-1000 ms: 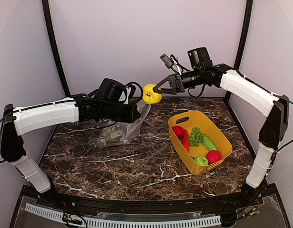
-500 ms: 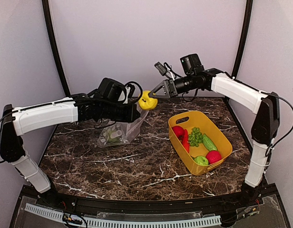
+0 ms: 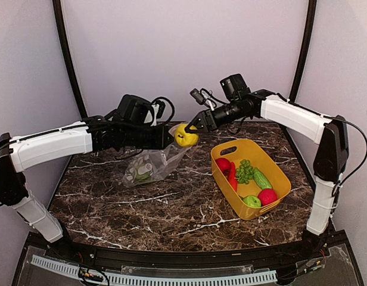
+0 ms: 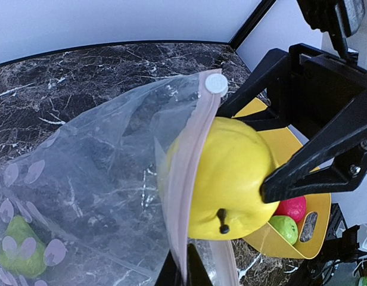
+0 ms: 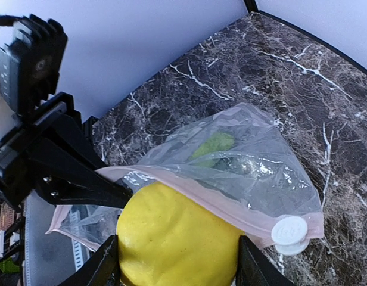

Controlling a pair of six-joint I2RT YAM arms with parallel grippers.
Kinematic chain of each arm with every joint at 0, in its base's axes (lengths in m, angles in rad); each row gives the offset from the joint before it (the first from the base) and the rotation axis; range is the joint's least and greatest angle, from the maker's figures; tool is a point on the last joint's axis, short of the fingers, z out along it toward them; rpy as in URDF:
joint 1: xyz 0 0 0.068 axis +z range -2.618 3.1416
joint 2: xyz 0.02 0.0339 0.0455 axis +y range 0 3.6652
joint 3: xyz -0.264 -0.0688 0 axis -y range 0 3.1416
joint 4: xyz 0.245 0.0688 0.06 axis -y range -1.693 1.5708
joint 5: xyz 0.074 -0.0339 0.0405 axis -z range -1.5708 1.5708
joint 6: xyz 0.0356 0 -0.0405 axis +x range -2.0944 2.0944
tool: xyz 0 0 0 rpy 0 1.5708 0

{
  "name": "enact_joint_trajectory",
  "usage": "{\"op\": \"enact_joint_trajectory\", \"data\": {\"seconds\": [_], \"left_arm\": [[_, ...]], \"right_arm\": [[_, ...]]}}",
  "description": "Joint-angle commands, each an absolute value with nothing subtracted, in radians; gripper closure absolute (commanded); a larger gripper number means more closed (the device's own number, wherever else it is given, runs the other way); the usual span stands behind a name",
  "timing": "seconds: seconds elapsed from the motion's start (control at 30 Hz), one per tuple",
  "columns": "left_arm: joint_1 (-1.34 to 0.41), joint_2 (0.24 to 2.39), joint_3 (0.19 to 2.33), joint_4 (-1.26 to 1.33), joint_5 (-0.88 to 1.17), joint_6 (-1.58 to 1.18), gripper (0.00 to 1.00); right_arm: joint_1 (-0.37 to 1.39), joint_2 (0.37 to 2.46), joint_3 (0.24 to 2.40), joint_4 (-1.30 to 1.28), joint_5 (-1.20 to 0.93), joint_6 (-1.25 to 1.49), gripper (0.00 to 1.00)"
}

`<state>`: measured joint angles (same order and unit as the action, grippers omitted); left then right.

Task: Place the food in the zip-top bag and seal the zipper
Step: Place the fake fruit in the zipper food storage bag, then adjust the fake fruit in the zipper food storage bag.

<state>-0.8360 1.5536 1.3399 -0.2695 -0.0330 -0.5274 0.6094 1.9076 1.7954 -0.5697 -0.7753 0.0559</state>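
Note:
My right gripper (image 3: 189, 132) is shut on a yellow toy fruit (image 3: 184, 136) and holds it at the mouth of the clear spotted zip-top bag (image 3: 149, 164). My left gripper (image 3: 169, 140) is shut on the bag's pinkish zipper strip (image 4: 189, 179) and holds the mouth up off the table. In the left wrist view the yellow fruit (image 4: 231, 179) sits partly inside the mouth. In the right wrist view the strip (image 5: 231, 205) lies over the fruit (image 5: 177, 238), with the white slider (image 5: 289, 232) at its end. A green food piece (image 4: 18, 245) lies inside the bag.
A yellow tub (image 3: 273, 161) stands at the right with red, green and grape pieces inside (image 3: 246, 173). The dark marble table (image 3: 171, 208) spreads in front. Black frame posts stand at the back corners.
My right gripper has carried the yellow fruit down and left, from above the bag into its mouth. My left gripper has kept hold of the bag's edge.

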Motion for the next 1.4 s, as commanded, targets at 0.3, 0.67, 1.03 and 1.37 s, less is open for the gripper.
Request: {"op": "enact_joint_trajectory", "data": {"seconds": [0.3, 0.67, 1.03, 1.37], "left_arm": [[-0.838, 1.556, 1.376, -0.255, -0.019, -0.523, 0.97], [-0.838, 1.549, 1.346, -0.255, -0.030, -0.538, 0.97], [-0.839, 1.541, 1.346, -0.258, -0.027, -0.547, 0.97], [-0.839, 1.551, 1.335, -0.256, -0.032, -0.551, 0.97]], "right_arm": [[0.693, 1.950, 1.992, -0.702, -0.473, -0.062, 0.25], [0.692, 1.800, 1.854, -0.653, -0.412, -0.099, 0.19], [0.708, 1.854, 1.810, -0.658, -0.296, -0.113, 0.10], [0.716, 1.980, 1.970, -0.713, -0.319, -0.053, 0.09]]}}
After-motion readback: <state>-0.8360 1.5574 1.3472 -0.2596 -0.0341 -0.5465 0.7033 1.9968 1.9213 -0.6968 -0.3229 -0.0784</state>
